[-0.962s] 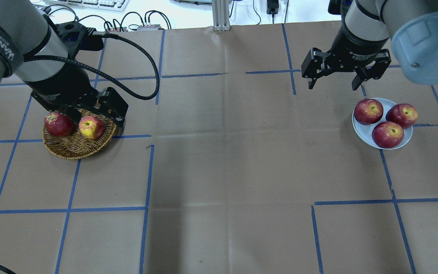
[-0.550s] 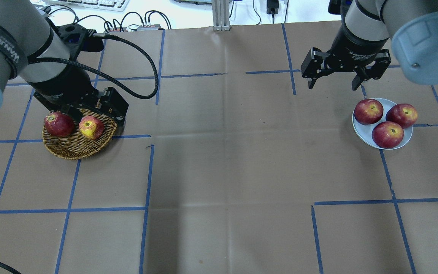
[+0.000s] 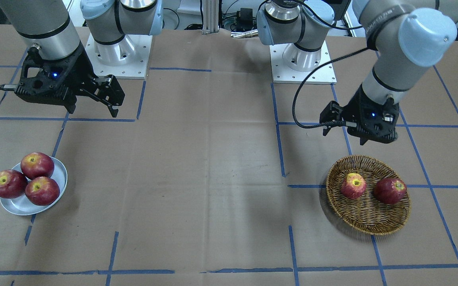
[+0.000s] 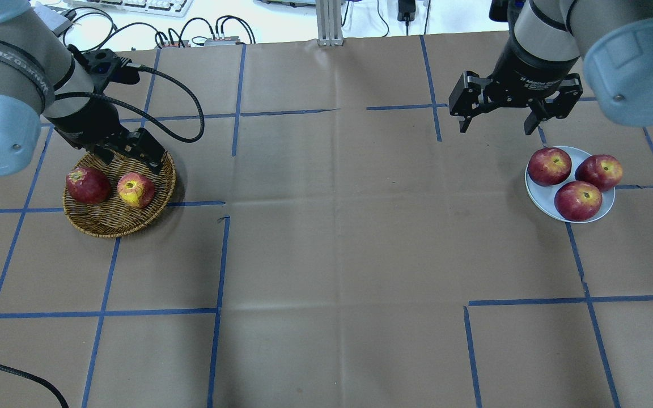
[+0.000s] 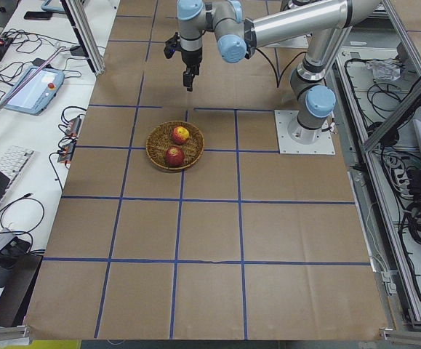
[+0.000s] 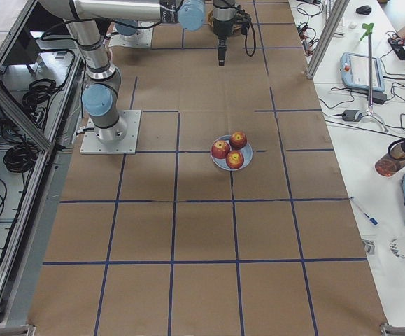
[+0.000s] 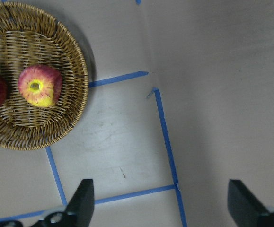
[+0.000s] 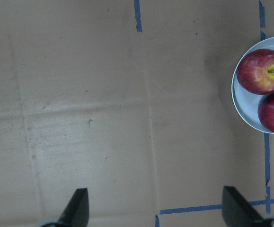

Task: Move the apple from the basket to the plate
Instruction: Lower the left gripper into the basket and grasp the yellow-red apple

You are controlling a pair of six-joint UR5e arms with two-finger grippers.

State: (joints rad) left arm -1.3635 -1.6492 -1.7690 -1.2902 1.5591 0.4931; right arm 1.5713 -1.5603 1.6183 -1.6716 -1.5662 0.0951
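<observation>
On the brown worktop [image 4: 326, 255] the apple [image 4: 136, 190] lies in the basket [image 4: 105, 225], apart from the left pincer [image 7: 160, 189], which hangs spread wide and empty near its rim.

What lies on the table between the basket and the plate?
Nothing stands there: in the overhead view, only brown paper with blue tape lines stretches from the basket to the plate.

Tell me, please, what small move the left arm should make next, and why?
Probably shift the left gripper over the paler apple before descending: its jaws stand open, yet the apple lies in the basket, off to their side.
</observation>
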